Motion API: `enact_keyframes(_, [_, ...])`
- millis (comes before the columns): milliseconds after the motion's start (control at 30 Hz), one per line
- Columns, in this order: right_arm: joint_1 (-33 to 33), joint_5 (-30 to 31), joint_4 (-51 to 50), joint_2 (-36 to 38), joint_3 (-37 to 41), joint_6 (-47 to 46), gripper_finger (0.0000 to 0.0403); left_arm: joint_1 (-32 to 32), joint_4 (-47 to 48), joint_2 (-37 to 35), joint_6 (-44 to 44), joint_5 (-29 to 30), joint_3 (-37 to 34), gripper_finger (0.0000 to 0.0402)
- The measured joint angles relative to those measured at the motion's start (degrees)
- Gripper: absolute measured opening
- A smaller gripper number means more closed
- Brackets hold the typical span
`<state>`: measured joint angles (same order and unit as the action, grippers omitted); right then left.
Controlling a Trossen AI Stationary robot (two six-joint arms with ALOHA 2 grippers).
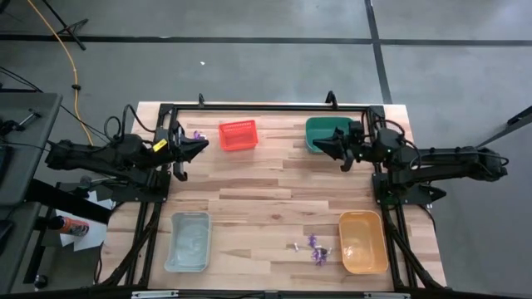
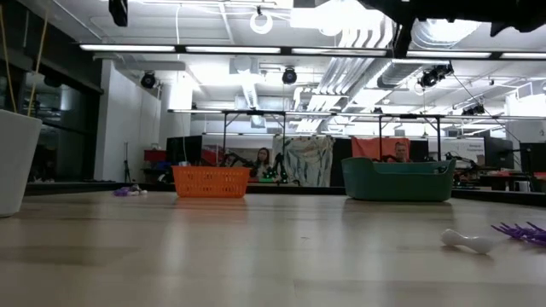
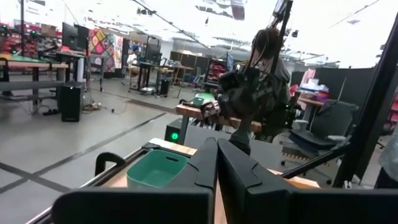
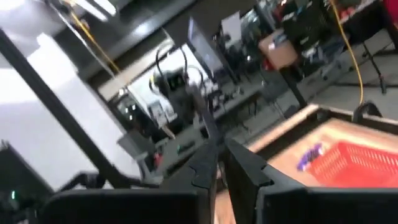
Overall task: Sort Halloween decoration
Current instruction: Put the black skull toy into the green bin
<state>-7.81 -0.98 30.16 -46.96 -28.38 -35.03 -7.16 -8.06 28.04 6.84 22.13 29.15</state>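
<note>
Both grippers near far edge, so unsorted purple trinkets (image 1: 316, 247) lie untouched beside orange bin (image 1: 362, 242). Left gripper (image 1: 202, 147) pinched closed, empty. Right gripper (image 1: 319, 147) over green bin (image 1: 316, 126) rim, holding nothing visible; jaw gap: can't tell.

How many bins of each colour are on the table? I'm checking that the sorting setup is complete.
Red bin: 1
Green bin: 1
Orange bin: 1
Clear bin: 1
Total: 4 bins

Overhead looks straight down; low camera skims level; both share the green bin (image 1: 326, 133).
</note>
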Motion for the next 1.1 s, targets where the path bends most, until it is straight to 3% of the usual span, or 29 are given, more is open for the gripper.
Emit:
enact_keyframes(100, [0.4,-0.9,-0.1,-1.5,-4.0,0.7,0.0072,0.0,0.3,0.3,0.8,1.0,0.0,0.0])
enact_keyframes(200, [2.1,-4.8,-7.7,-3.9,-10.6,2.6,0.0119,0.0,0.3,0.3,3.0,2.2,0.0,0.0])
enact_keyframes(400, [10.6,-10.6,-43.0,-11.8,-28.8,5.4,0.0188,0.0,0.3,0.2,3.5,4.8,0.0,0.0005])
enact_keyframes(500, [16.2,-11.8,-61.9,-16.4,-36.9,5.1,0.0201,0.0,0.5,0.2,3.5,5.7,0.0,0.0012])
enact_keyframes(600, [22.2,-11.8,-74.3,-20.4,-41.8,2.4,0.0206,0.0,0.5,0.2,3.5,5.7,0.0,0.0022])
enact_keyframes(800, [33.0,-10.5,-76.3,-27.1,-40.5,-6.1,0.0207,0.0,0.8,0.2,3.5,6.7,0.0,0.0038])
enact_keyframes(1100, [42.1,-9.1,-76.6,-43.4,-39.6,-5.0,0.0207,0.0,0.8,0.2,3.5,8.6,0.0,0.004])
